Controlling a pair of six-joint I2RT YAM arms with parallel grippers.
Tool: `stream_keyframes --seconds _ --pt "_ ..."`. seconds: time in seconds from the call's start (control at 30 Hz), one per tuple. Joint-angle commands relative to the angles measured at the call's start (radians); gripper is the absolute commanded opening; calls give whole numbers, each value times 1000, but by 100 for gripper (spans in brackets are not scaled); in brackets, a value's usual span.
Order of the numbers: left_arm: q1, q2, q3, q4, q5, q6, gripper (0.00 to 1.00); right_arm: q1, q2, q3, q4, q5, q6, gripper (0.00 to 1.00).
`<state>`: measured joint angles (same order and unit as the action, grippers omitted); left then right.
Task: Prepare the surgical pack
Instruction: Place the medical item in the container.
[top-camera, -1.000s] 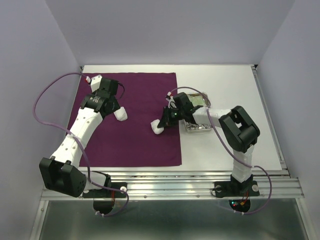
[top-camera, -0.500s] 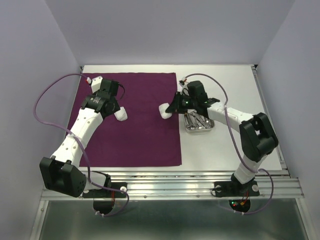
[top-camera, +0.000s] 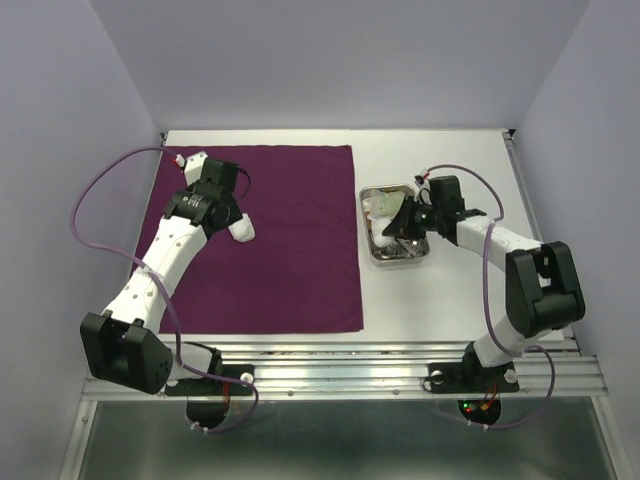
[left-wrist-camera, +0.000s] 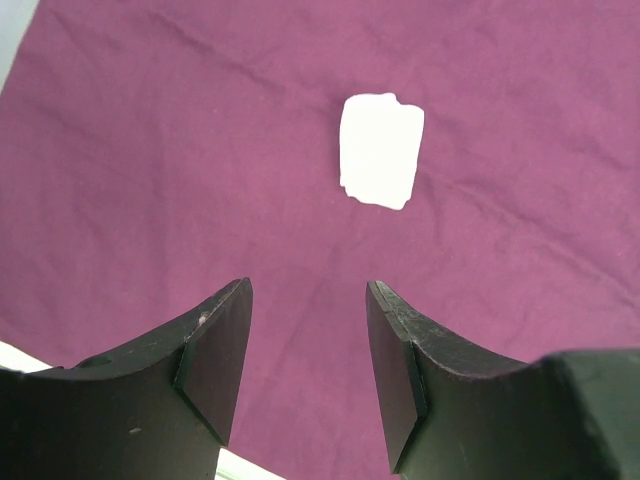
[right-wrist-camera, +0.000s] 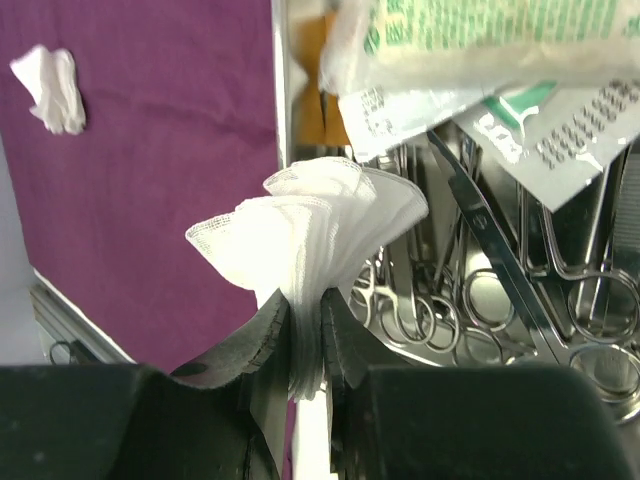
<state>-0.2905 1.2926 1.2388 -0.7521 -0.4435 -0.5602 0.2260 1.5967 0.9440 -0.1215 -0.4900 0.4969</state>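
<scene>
Two arms reach out from the near edge. The left arm stretches forward over the purple drape (top-camera: 290, 260), its wrist bent down. The left gripper (left-wrist-camera: 308, 350) hangs with jaws apart and nothing between them. A flat gauze pad (left-wrist-camera: 380, 150) lies on the cloth just ahead of its fingertips, not touching them.

The right arm folds at the elbow and sweeps leftward. The right gripper (right-wrist-camera: 305, 340) hovers over the left part of the steel tray (top-camera: 398, 262), clamped on a folded gauze pad (right-wrist-camera: 310, 235) that fans out above its fingertips.

The drape lies spread flat on the left half of a white table (top-camera: 470, 300). The tray stands on the bare tabletop just beside the cloth's right edge. Inside it lie steel scissors and forceps (right-wrist-camera: 480, 300), partly under sealed packets (right-wrist-camera: 470, 40). Plain pale walls enclose the table on three sides.

The top packet carries green print and another a grid of dark marks, both too blurred to read.
</scene>
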Motion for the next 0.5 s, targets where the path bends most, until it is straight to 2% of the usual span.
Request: stream_keyframes --seconds 0.0,0.47 --pt "4 -1 -15 19 3 9 60 -10 -4 -1 -26 -59 -64 1" --pt "4 -15 -15 14 8 8 59 -10 120 10 -33 -55 -90 3"
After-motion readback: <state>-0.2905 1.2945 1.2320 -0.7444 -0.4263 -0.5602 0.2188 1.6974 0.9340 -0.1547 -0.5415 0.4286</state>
